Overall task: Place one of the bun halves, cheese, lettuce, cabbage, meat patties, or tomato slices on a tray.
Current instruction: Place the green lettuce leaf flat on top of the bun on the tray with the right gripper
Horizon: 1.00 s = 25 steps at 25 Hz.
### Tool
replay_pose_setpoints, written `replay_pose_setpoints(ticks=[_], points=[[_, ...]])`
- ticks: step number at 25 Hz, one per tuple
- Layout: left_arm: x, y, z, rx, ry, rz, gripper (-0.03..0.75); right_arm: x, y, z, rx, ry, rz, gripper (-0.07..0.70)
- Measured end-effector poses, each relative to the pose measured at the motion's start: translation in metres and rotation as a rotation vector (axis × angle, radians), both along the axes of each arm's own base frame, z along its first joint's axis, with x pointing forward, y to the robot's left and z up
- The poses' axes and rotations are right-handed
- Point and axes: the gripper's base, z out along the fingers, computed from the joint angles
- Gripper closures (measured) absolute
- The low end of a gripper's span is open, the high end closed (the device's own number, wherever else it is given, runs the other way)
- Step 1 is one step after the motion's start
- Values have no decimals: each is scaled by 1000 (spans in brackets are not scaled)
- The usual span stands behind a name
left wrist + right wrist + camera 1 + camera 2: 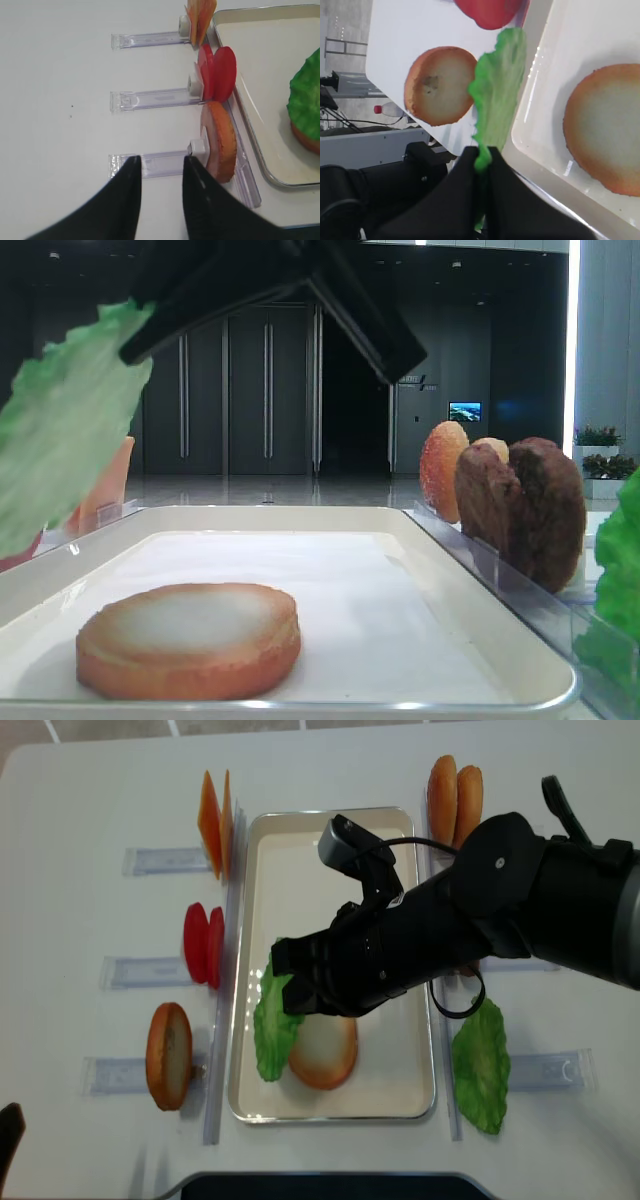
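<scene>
The step in hand looks like the carry: the right gripper (482,152) has its jaws pinched together on the stem edge of the lettuce (499,85), and the leaf hangs out ahead of the jaws over the near-left rim of the tray (420,1100). Just to the right of the leaf, on the tray liner, lies 1 bun half (323,1050), face up. To the left of the jaws, off the tray, 1 more bun half (440,85) stands in its rack beside the tomato slices (202,944).

The next move probably calls for shifting the leaf further inward until it hangs over the flat bun, lowering it, then parting the jaws.

The left gripper (160,180) holds nothing; its fingers stand slightly apart above a clear rack slot (157,164), well away from the tray.
</scene>
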Motion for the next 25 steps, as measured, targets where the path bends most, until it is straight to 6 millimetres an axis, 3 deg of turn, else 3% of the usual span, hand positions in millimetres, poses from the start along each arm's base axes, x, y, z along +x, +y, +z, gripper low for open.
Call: replay_pose_setpoints(ticks=[11, 25], points=[[0, 0, 0, 0, 0, 0, 496, 5, 6, -27, -51, 41, 24, 601], [0, 0, 0, 0, 0, 0, 496, 9, -5, -35, -155, 27, 48, 601]])
